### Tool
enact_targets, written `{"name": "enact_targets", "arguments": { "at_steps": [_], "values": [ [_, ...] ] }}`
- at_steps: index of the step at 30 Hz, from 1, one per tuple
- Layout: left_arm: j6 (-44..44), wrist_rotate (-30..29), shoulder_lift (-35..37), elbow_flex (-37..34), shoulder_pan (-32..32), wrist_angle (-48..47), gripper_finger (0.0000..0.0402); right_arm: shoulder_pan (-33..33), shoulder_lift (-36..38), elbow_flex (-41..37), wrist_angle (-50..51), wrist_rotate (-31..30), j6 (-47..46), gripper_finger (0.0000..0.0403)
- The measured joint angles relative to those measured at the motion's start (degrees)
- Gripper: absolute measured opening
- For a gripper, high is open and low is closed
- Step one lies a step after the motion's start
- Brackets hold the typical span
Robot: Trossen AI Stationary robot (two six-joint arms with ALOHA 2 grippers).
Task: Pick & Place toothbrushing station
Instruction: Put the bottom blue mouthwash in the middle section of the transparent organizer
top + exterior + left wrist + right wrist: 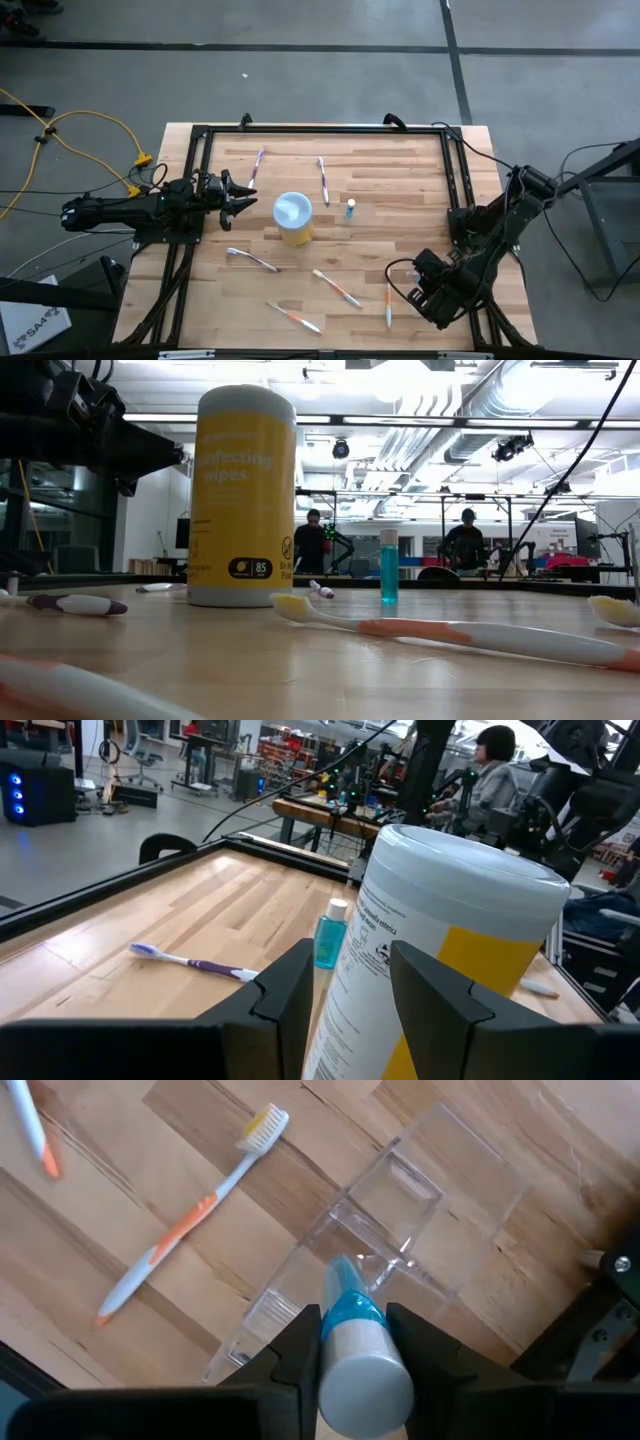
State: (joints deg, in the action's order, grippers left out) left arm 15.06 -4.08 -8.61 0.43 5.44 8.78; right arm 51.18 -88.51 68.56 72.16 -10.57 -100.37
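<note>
My right gripper points down near the table's near right corner, shut on a small teal bottle. Right below it lies a clear plastic holder. A second teal bottle stands upright at mid-table. An orange-handled toothbrush lies flat beside the holder. More toothbrushes lie flat on the table: purple, white and orange. My left gripper waits level and open at the left, clear of everything. My right gripper pinches the small bottle between its two fingers, at the teal band just below its whitish top end. The fingers come from above, pointing down along the bottle. The bottle hangs lifted clear, its thin lower end over the clear holder.
A tall yellow wipes canister with a white lid stands mid-table, just in front of my left gripper. A black frame runs around the wooden top. People sit at benches in the room beyond.
</note>
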Motion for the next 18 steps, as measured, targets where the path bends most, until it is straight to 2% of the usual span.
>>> {"name": "enact_targets", "arguments": {
  "at_steps": [9,18],
  "values": [
    [0.0,1.6,0.0,0.0,0.0,0.0,0.0130,0.2,0.0,-6.9,-8.8,0.5,-0.7,0.0086],
    [0.0,1.6,0.0,0.0,0.0,0.0,0.0130,0.0,0.0,-10.1,-10.6,2.5,-0.6,0.0086]
  ]
}}
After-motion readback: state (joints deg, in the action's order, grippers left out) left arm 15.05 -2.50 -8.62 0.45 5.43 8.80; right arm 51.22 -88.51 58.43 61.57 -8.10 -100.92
